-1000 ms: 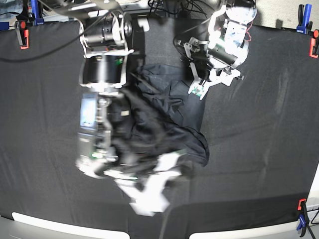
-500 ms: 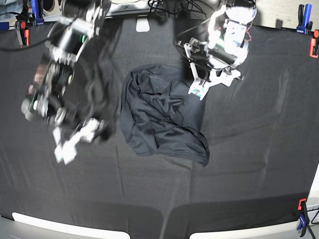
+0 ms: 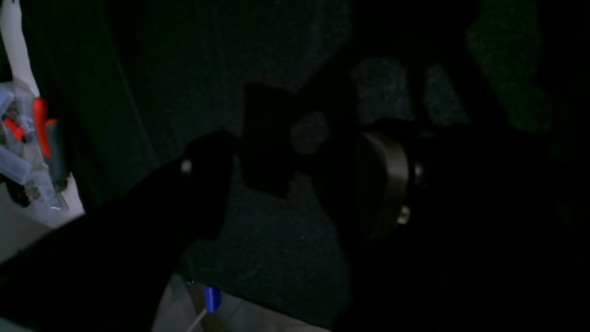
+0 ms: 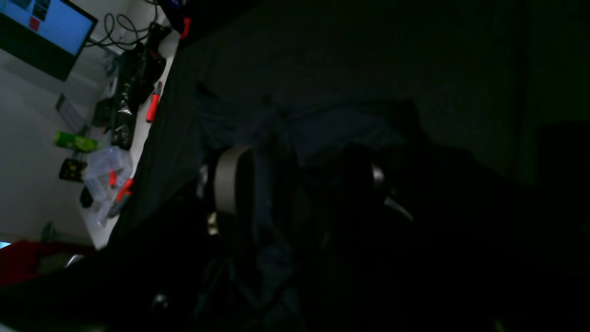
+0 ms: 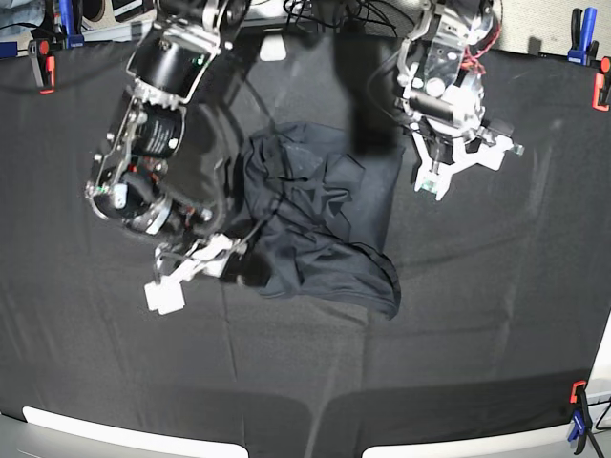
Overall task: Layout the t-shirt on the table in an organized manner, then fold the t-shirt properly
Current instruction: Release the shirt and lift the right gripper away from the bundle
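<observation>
The dark slate-grey t-shirt (image 5: 320, 215) lies crumpled in the middle of the black table (image 5: 496, 315). In the base view my right gripper (image 5: 196, 274) hovers by the shirt's left edge, open, with one white fingertip (image 5: 164, 296) over the bare cloth and the other close to the hem. The right wrist view is very dark. It shows bluish shirt fabric (image 4: 276, 133) beyond the spread fingers (image 4: 233, 180) of that gripper (image 4: 304, 184). My left gripper (image 5: 468, 170) hangs open over the table, just right of the shirt's upper right corner. It holds nothing in the left wrist view (image 3: 295, 180).
Red and blue clamps (image 5: 42, 67) (image 5: 578, 38) (image 5: 579, 420) pin the tablecloth at the corners. Cables and clutter lie beyond the table's far edge (image 5: 315, 11). Small tools and plastic boxes (image 4: 106, 175) sit off the table's side.
My right arm swung out to the left, then came back in to the shirt's left edge. The left arm moved a little to the right. The shirt lies as it did half a second ago.
</observation>
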{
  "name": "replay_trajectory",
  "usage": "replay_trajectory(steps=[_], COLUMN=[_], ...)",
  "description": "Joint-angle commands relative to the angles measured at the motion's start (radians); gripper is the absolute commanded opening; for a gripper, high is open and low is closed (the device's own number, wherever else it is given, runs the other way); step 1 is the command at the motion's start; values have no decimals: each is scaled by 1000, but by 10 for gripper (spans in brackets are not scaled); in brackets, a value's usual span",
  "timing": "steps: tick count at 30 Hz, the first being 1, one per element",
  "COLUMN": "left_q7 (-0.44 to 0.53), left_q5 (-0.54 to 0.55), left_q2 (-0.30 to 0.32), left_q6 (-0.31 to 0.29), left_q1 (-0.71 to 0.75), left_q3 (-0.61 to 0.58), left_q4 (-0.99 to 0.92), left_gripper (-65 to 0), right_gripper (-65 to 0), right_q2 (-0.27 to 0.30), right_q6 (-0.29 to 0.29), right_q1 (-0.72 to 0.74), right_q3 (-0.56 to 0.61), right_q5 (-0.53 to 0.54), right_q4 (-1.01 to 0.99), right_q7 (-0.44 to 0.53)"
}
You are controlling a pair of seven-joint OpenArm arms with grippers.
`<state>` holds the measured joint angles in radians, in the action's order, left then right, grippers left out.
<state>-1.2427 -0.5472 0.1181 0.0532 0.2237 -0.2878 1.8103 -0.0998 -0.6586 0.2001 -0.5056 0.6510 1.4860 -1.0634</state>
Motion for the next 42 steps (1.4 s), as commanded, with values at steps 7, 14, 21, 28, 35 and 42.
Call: replay_trajectory(steps=[7,14,21,28,35,42], left_q7=[-10,-10,13,43,43,42], left_q5=[-2,-2,0,2,2,6], left_q2=[0,-1,-1,-1,-1,-1], left_q6=[11,11,11,11,11,11], left_q1=[-3,-3,-3,-3,-3,-2], left_q3=[-1,-1,-1,-1,-1,-1], left_q4=[10,10,10,10,10,10], left_gripper=[-265,-265,-265,-265,-265,-265], right_gripper=[-347,-347,-347,-347,-350,-358], right_q2=[-3,0,0,0,-8,-8], right_q6=[-22,20,20,19,21,39], right_q1=[48,48,42,21,18,6], right_q3=[108,80,18,17,21,60], right_q5=[-64,-241,-252,-230,-193,-217], right_q4=[17,18,18,17,15,14], right_q7=[18,29,21,19,18,-1])
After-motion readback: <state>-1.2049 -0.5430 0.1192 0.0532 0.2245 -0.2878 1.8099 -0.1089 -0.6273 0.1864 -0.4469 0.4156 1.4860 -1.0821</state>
